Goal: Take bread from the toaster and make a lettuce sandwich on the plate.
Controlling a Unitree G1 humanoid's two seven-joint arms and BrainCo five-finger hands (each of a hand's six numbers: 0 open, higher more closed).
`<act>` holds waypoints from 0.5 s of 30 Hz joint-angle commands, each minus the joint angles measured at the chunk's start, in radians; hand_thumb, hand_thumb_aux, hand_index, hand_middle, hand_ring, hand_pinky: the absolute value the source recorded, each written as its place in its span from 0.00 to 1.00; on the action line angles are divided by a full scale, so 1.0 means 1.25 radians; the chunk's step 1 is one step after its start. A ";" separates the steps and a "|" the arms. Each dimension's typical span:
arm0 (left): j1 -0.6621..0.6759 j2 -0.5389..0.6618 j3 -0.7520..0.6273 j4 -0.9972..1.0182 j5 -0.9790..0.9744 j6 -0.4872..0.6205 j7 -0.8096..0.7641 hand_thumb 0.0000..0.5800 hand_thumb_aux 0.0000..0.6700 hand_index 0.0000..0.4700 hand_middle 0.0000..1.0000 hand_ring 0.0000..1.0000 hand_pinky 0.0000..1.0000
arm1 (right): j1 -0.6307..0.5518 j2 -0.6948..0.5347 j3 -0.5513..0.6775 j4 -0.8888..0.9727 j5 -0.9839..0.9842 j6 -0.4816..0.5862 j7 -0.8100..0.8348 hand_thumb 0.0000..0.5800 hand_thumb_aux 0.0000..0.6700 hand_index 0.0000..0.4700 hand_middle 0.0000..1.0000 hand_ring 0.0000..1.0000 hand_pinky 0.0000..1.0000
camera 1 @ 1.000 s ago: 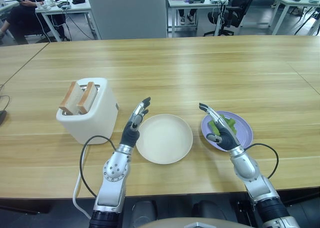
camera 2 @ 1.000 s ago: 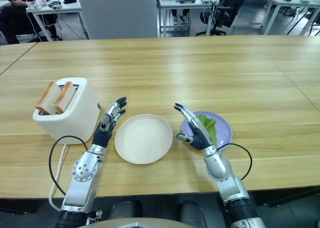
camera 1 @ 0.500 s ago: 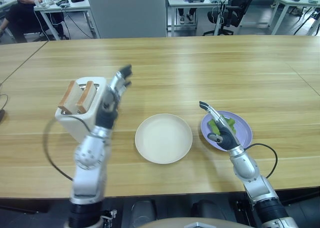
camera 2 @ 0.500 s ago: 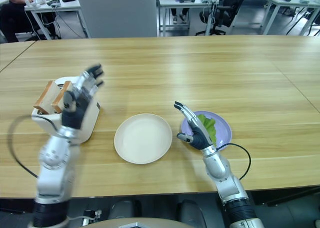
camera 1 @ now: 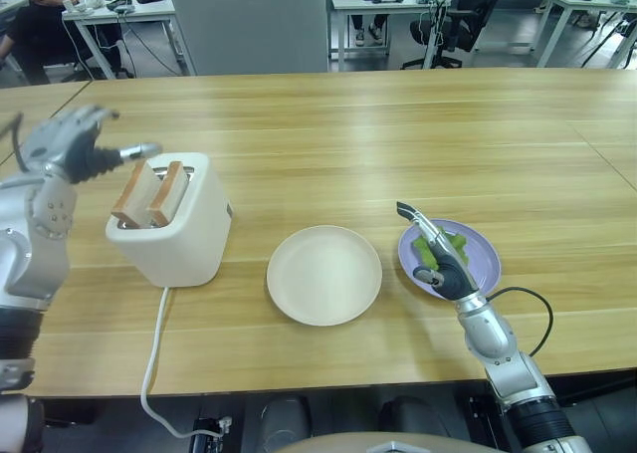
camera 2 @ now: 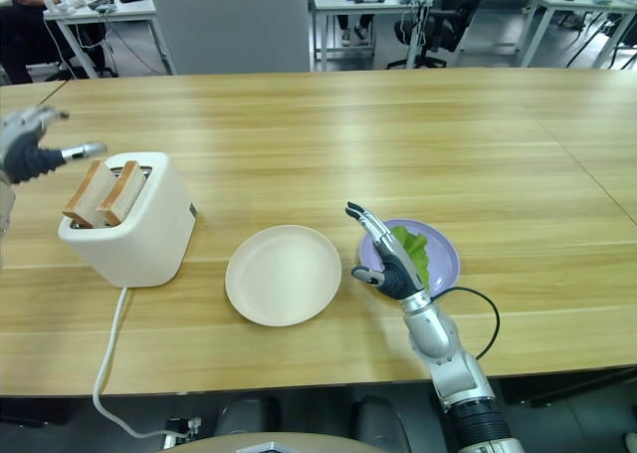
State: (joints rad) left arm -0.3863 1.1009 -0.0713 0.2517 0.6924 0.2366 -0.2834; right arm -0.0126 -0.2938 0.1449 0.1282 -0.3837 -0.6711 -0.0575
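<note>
Right hand (camera 1: 435, 264) stays open at the near edge of the purple plate (camera 1: 486, 264), by the lettuce (camera 1: 454, 244). Left hand (camera 1: 68, 146), open, has swung up left of the toaster (camera 1: 184, 236), bread (camera 1: 149, 192) still inside. Wooden table (camera 1: 398, 134), office desks (camera 1: 358, 5) beyond.

Both views come from the head-mounted stereo camera, positioned above the near edge of the table (camera 1: 418, 134) and pitched forward and down. The tabletop is seen at close range; office desks (camera 1: 398, 0) occupy the far top strip. The right eye view sits slightly to the right, so the toaster (camera 2: 124, 224), plate (camera 2: 284, 274) and purple plate (camera 2: 445, 259) appear shifted leftward in it. Both views share all three and most of the tabletop.
</note>
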 commanded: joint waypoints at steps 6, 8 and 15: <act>-0.035 -0.014 -0.093 0.111 0.075 0.008 -0.058 0.00 0.00 0.00 0.00 0.00 0.00 | 0.008 -0.004 0.003 -0.012 -0.011 0.012 0.010 0.00 0.00 0.00 0.00 0.00 0.00; -0.039 -0.016 -0.104 0.126 0.088 0.009 -0.058 0.00 0.00 0.00 0.00 0.00 0.00 | 0.010 -0.005 0.002 -0.016 -0.010 0.013 0.011 0.00 0.00 0.00 0.00 0.00 0.00; -0.064 -0.027 -0.125 0.164 0.107 0.002 -0.055 0.08 0.04 0.04 0.00 0.00 0.00 | 0.017 -0.007 0.003 -0.023 -0.012 0.014 0.012 0.00 0.00 0.00 0.00 0.00 0.00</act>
State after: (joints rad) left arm -0.4609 1.0801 -0.2103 0.4332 0.8178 0.2460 -0.3418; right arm 0.0029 -0.2979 0.1448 0.1162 -0.3864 -0.6656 -0.0546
